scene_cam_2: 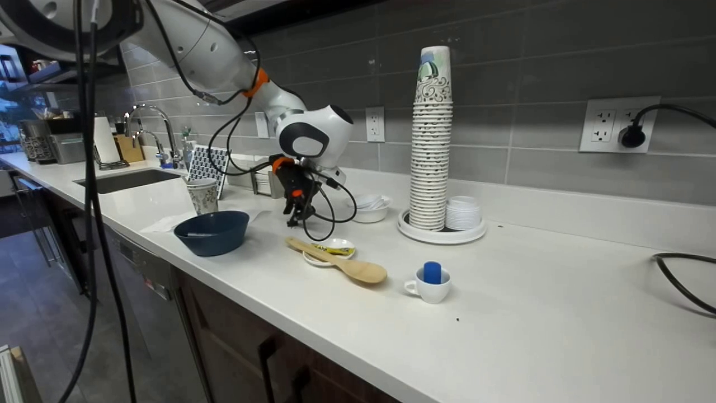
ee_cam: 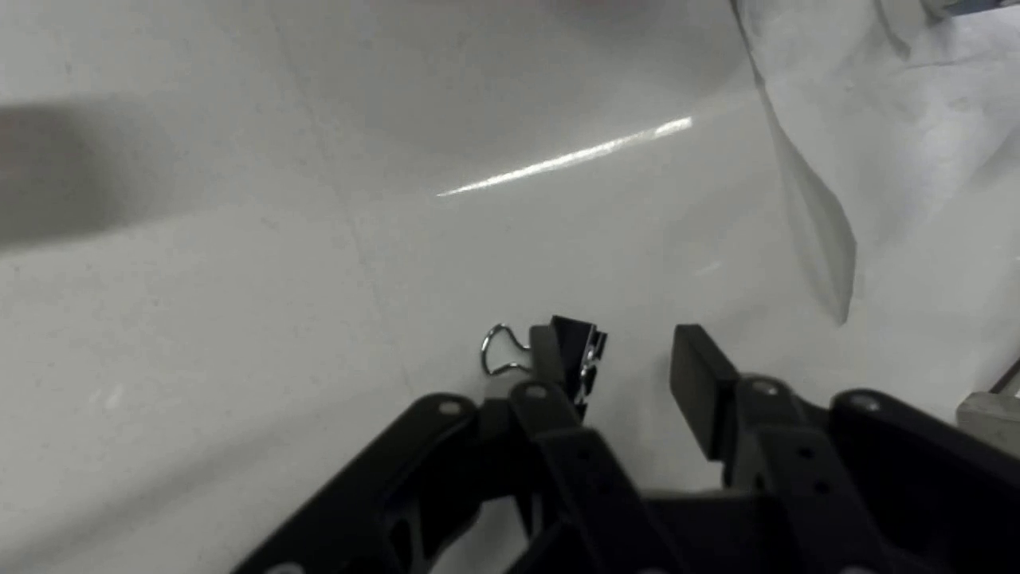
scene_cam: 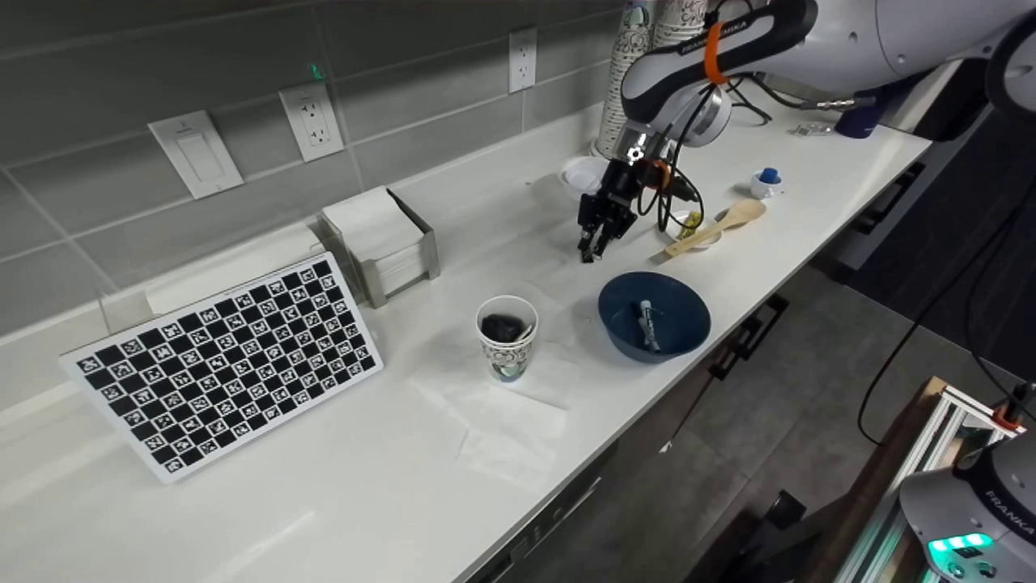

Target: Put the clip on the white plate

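The clip point(ee_cam: 572, 351) is a black binder clip with a silver wire handle, on the white counter in the wrist view. My gripper point(ee_cam: 625, 363) is open. Its left finger covers part of the clip: the wire loop shows left of that finger, the black body right of it. The right finger is apart from the clip. In both exterior views my gripper point(scene_cam: 592, 248) point(scene_cam_2: 298, 218) is low over the counter, and the clip cannot be made out. The white plate point(scene_cam: 711, 242) point(scene_cam_2: 338, 242) holds a yellow packet, with a wooden spoon lying across it.
A dark-blue bowl point(scene_cam: 619, 332) holding a pen-like object stands near the counter's front edge. Nearby are patterned paper cups point(scene_cam: 508, 356), napkins, a white bowl point(scene_cam_2: 372, 214), a tall cup stack point(scene_cam_2: 430, 157) and a small white cup point(scene_cam_2: 433, 294) with a blue object.
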{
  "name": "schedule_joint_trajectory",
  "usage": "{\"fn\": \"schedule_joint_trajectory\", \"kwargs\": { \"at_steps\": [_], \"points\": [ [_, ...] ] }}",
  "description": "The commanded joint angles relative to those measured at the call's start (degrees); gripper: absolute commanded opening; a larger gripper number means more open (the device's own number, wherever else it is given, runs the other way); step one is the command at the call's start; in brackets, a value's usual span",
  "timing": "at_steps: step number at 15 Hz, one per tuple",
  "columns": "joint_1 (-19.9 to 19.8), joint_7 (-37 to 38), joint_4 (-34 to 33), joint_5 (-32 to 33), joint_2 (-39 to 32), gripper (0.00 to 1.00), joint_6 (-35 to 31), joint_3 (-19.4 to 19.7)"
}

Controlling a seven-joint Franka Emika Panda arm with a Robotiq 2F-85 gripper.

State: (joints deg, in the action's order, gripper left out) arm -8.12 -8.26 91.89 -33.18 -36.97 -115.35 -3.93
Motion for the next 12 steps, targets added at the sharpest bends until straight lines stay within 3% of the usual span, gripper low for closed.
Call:
{"fn": "schedule_joint_trajectory", "kwargs": {
  "at_steps": [1,3,8,12],
  "points": [
    [-0.01,2.69,-3.48,0.55,-1.86,0.11,2.51,-0.03],
    [0.00,3.28,-3.80,0.57,-2.04,0.01,2.79,0.03],
    [-0.32,3.88,-3.56,0.32,-1.01,0.01,2.35,0.33],
    [-1.14,3.17,5.59,-1.32,7.31,0.01,-6.52,2.11]
  ]
}}
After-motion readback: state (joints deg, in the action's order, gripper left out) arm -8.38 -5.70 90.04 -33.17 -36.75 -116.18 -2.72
